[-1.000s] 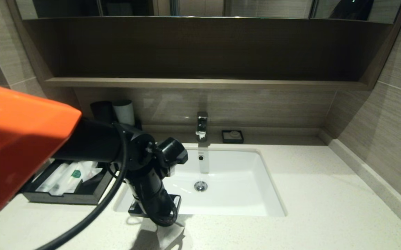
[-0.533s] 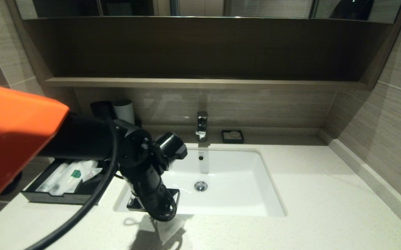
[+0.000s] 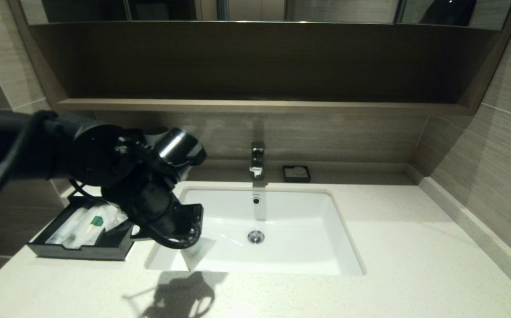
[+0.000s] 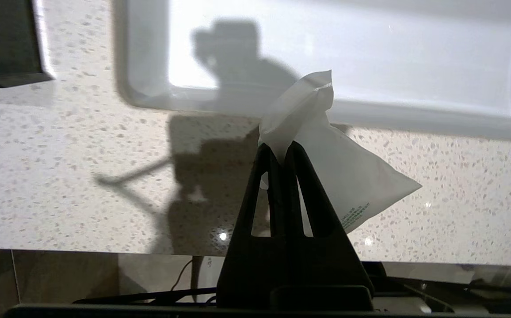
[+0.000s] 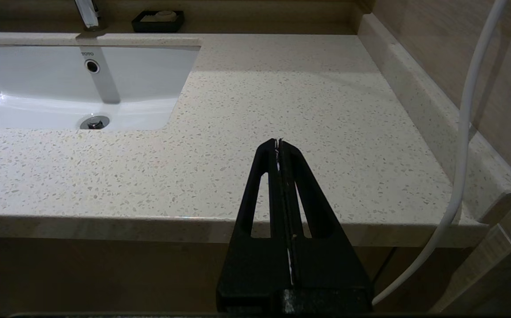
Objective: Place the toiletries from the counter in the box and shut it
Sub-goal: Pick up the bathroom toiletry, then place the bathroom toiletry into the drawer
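Dim, warm room; overhead light casts a hard arm shadow on the counter (image 3: 282,291); basin (image 3: 308,229) glares white.

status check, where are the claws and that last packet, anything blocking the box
Left claw shut on small white packet, lifted off the counter. Right claw shut, parked off the counter's front edge. Box drawer open, packets inside; path looks clear.

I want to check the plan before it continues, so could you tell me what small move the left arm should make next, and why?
Probably carry it sideways to above the open box. The left hand is shut on a small white packet that hangs clear of the counter near the basin's front corner, and the box, already holding other packets, lies to its left.
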### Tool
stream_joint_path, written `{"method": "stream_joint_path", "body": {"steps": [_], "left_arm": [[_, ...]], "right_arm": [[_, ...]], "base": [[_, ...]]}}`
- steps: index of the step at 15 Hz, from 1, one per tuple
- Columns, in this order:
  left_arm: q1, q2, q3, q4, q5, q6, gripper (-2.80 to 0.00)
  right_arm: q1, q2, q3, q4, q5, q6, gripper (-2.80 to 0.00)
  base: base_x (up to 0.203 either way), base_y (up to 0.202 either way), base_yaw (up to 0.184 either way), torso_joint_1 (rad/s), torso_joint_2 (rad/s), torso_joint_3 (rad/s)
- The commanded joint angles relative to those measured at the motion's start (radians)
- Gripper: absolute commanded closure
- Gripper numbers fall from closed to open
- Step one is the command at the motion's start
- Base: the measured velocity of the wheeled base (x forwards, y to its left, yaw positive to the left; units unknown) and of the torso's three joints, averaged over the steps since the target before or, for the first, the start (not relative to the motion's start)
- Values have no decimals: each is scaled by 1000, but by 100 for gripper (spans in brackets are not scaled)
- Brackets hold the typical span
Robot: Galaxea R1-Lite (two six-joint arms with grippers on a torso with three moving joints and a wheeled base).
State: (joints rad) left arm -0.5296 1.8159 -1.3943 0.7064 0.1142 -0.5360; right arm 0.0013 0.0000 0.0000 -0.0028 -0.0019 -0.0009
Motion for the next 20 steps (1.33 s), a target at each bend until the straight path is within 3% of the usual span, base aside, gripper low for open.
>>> {"method": "stream_joint_path", "body": {"steps": [1, 8, 10, 15, 20], "left_arm": [[95, -71, 8, 1, 6, -7, 0], [431, -106, 9, -17, 8, -10, 0], [492, -100, 10, -56, 9, -5, 0], [547, -46, 23, -127, 10, -4, 0], [557, 4, 42, -162, 38, -11, 0]], "right_arm": [[0, 0, 2, 0, 0, 0, 0], [0, 0, 2, 0, 0, -1, 0], [0, 0, 2, 0, 0, -1, 0], [0, 0, 2, 0, 0, -1, 0], [0, 0, 2, 0, 0, -1, 0]], "base": [[0, 0, 0, 0, 0, 0], [0, 0, 0, 0, 0, 0], [0, 0, 0, 0, 0, 0], [0, 0, 0, 0, 0, 0], [0, 0, 0, 0, 0, 0]]}}
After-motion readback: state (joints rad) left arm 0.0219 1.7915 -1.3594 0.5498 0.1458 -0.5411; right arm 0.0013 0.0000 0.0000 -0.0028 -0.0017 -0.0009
